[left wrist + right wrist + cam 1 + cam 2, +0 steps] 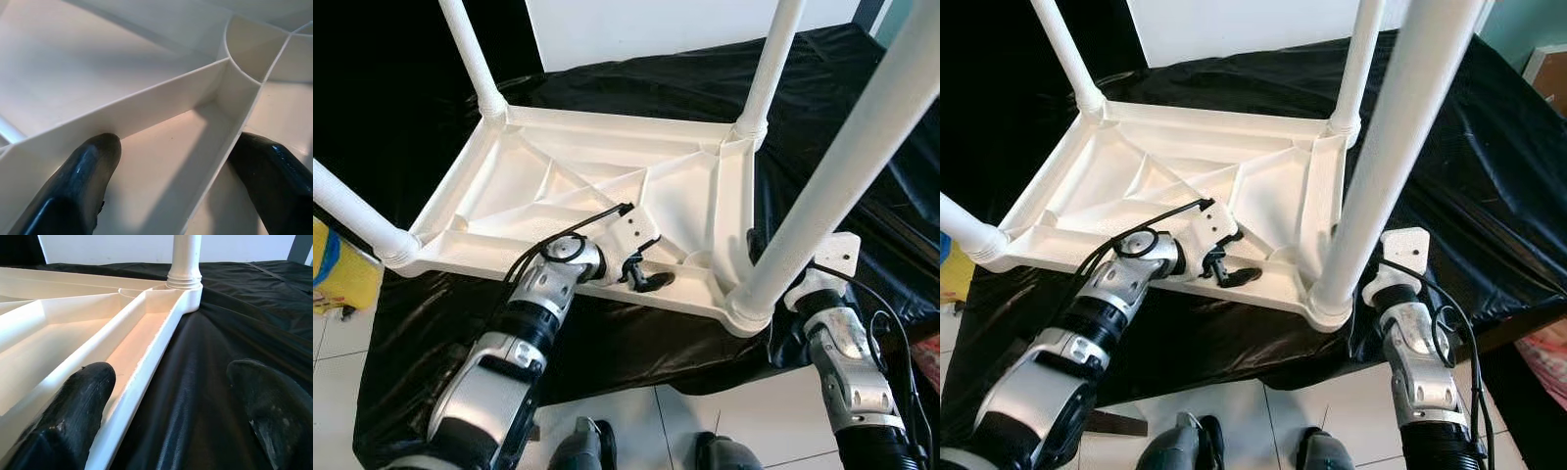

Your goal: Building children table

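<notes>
White plastic table lying upside down on a black sheet, ribbed underside up, four white legs standing up from the corners. Sheet draped over a low surface, hanging down toward the tiled floor.

Left hand reached over the table's near rim, down among the ribs close to the near right corner. Fingers spread apart in the left wrist view, one inside a narrow ribbed compartment, the other beyond its wall, tips touching or just beside the rib walls; nothing gripped between them.

Right hand low at the table's right side, just beside the near right leg. Fingers wide open in the right wrist view, one resting inside the table's long edge channel, the other over the black sheet; rim lying between them, not squeezed. Far right leg upright at the end of that rim.

Yellow object at the far left, beside the sheet. Robot's feet on the floor below.
</notes>
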Robot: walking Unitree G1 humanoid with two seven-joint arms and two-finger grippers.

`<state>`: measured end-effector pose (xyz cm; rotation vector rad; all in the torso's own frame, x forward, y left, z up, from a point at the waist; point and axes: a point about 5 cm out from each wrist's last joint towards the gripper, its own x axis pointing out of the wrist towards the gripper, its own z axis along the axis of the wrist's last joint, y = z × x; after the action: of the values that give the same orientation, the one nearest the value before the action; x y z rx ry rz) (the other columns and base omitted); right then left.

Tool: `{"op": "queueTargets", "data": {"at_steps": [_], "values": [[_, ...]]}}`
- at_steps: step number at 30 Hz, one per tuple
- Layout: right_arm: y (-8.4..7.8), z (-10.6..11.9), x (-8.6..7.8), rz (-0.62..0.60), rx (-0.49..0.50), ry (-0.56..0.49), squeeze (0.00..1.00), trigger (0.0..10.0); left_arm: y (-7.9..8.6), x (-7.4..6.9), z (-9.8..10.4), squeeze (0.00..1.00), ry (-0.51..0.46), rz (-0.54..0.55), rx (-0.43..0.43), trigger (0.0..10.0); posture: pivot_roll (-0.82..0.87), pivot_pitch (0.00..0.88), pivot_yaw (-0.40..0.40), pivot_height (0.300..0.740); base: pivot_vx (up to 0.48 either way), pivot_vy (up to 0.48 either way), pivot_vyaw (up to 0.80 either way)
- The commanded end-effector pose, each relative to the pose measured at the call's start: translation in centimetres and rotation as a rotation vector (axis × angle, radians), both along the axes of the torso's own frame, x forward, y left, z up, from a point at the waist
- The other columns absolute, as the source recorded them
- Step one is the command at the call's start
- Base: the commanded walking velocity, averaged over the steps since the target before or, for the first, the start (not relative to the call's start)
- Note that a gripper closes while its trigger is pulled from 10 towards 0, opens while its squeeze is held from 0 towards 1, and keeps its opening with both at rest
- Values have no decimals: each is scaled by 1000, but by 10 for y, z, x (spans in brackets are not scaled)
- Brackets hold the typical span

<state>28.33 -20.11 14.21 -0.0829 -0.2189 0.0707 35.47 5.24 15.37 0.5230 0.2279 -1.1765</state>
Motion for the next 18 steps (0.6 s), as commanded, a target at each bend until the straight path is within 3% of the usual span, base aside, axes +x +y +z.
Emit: {"op": "queueTargets", "data": {"at_steps": [1,4,8,10,11,12,15,18], "values": [[1,-3,-1,-4,18,14,0,10000,7,24,14,0,-314,517,-82,10000,-74,172,66,740,0,0,0],[-3,-3,-2,-33,25,15,0,10000,10,28,24,0,-370,550,-122,10000,-82,168,68,740,0,0,0],[-9,-3,-4,-58,25,12,0,10000,14,29,29,0,-371,560,-167,10000,-85,168,69,740,0,0,0],[-12,-2,-6,-65,21,9,0,10000,15,25,30,0,-336,509,-219,10000,-87,171,68,740,0,0,0],[-19,-1,-10,-75,17,1,0,10000,19,14,31,0,-285,406,-301,10000,-86,173,66,740,0,0,0],[-21,-1,-12,-77,16,-2,0,10000,20,10,32,0,-269,371,-323,10000,-86,173,66,740,0,0,0],[-22,0,-13,-77,17,-3,0,10000,21,8,32,0,-262,356,-330,10000,-86,173,66,740,0,0,0],[-39,2,-25,-77,26,8,0,10000,39,-20,28,0,-286,202,-311,10000,-83,176,62,740,0,0,0]]}}
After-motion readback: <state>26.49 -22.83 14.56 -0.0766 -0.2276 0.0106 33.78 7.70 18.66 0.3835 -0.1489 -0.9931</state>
